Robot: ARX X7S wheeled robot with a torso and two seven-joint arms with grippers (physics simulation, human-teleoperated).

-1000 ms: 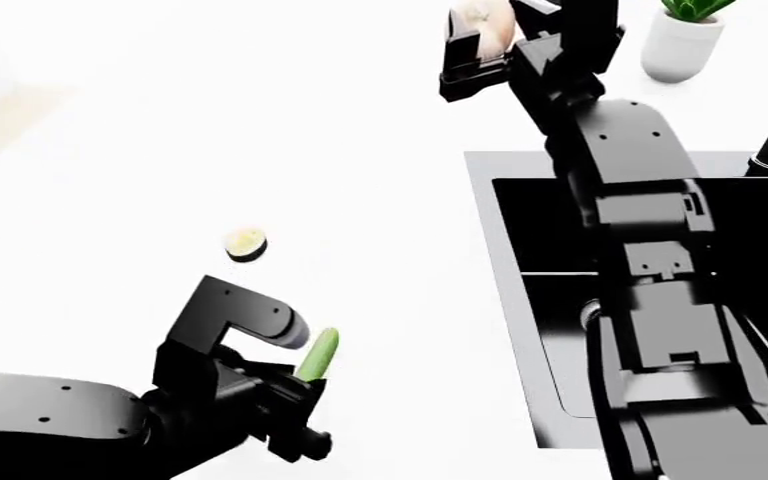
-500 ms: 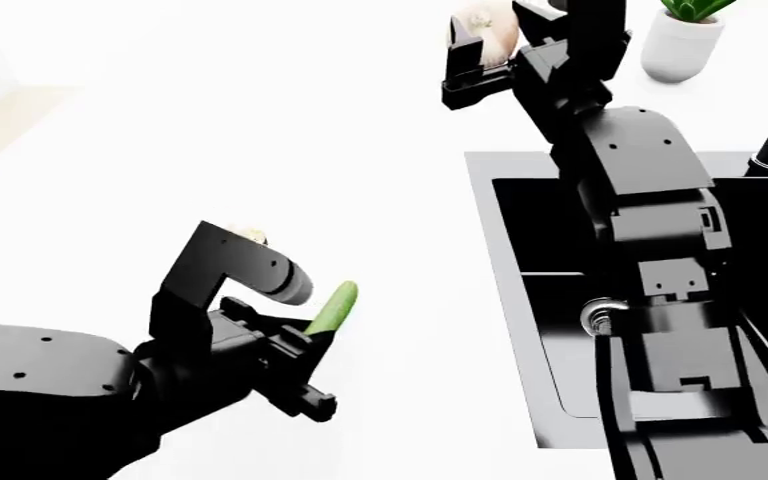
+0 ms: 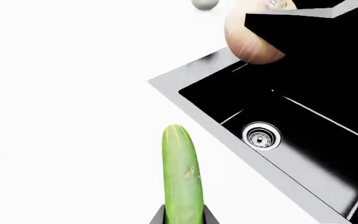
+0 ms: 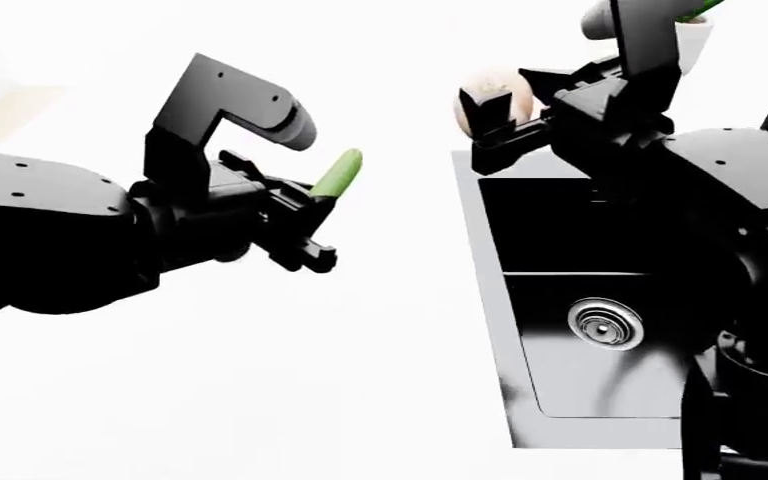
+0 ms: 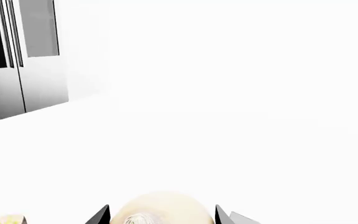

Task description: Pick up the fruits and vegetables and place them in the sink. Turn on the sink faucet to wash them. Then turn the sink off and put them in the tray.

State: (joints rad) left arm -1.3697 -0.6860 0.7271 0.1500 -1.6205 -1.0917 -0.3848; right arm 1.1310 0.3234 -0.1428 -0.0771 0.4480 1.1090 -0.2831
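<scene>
The left end effector (image 4: 315, 205) is clamped on the cucumber (image 4: 335, 174), which is held up in the air over the white surface (image 4: 357, 380), to the left of the sink (image 4: 491, 300) and well apart from it. In the left wrist view the cucumber (image 3: 182, 175) sticks out lengthwise from between the two black fingers, its free tip pointing toward the sink's far left corner, with one steel drain (image 3: 261, 136) showing in the glossy black basin beyond. The right end effector (image 4: 498, 115) is clamped on the onion (image 4: 488, 95), holding it in the air just above the far left corner of the sink rim, at the edge between surface and basin. The right wrist view shows the pale round onion (image 5: 160, 210) pinched between two dark fingers, one at each side of it. In the head view a drain (image 4: 606, 323) lies in the basin below the right arm. A white pot with a green plant (image 4: 688, 30) stands on the surface behind the right arm, mostly hidden by it. In the right wrist view a steel-grey fridge (image 5: 17, 56) stands far off at the room's edge.
</scene>
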